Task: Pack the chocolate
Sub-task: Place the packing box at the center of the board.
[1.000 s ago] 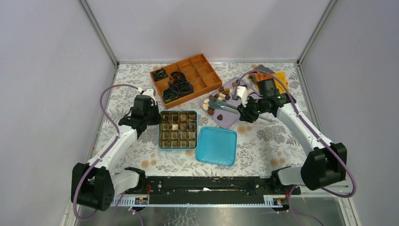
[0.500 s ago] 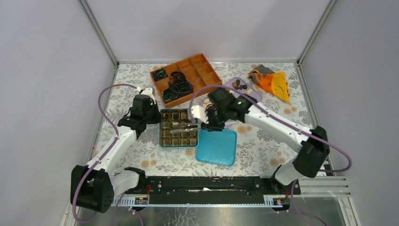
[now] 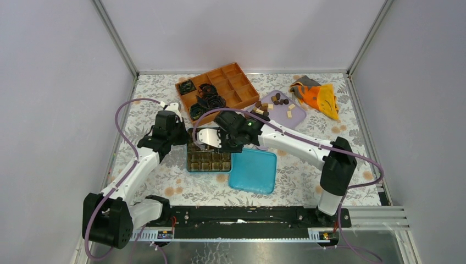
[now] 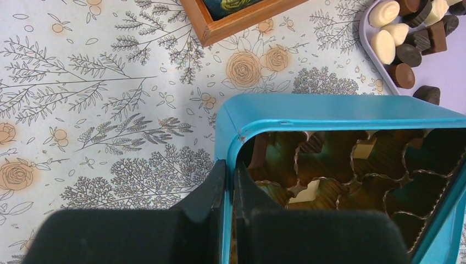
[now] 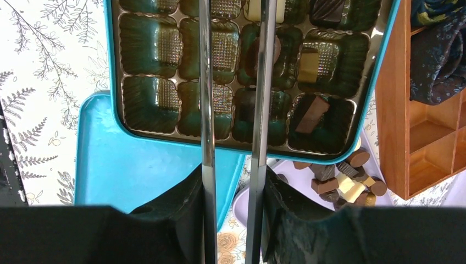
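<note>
right fingers [image 5: 186,206] gone from purple tray [image 3: 294,116], tongs [image 5: 206,110] now over tin [image 3: 209,172]

Bright, even light; near foreground perhaps slightly soft.

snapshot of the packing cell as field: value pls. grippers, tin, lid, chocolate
left gripper: shut on tin, clamping its wall near a corner
right gripper: shut on tongs, blades reaching over the tin
tongs load: cannot tell
tin cells: a few hold pieces, several empty
lid: off, flat on the table beside the tin
chocolate: most still loose on purple tray
dark cloths: in wooden organiser
</note>
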Available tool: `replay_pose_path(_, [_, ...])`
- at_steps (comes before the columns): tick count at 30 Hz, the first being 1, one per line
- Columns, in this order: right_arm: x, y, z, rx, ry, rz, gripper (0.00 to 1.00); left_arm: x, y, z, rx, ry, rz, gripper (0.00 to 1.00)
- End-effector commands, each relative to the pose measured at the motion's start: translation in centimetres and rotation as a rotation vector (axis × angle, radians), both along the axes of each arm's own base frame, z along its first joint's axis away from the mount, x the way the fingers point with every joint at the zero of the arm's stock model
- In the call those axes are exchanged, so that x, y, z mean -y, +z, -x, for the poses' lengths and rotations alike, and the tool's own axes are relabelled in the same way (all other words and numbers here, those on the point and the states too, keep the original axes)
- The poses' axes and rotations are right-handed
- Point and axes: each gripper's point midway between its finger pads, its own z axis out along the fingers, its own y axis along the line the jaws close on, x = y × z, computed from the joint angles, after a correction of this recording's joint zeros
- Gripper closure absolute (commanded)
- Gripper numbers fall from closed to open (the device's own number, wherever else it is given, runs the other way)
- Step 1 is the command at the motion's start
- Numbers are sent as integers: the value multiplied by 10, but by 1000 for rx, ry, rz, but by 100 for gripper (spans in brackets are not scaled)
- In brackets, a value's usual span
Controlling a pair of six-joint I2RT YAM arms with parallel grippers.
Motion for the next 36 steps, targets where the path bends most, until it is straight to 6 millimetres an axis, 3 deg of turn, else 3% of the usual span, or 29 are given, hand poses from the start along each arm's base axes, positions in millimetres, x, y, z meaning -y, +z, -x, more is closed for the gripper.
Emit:
replay_pose_path(1, [-13,16,-10,77,-28,-28,100,10,21,-15,79,-5,61,100])
replay_pose_path(15, [-22,7,-16,114,-23,-8,98,9,-1,-11,-15,1,37,100])
replay_pose_path(24, [-24,-5,-10,67,-22,-14,98,3,-17,-13,-88,20,15,100])
replay_pose_path(36, [-23,-19,-8,7,-43,-10,97,-1,-22,-13,-106,33,1,82])
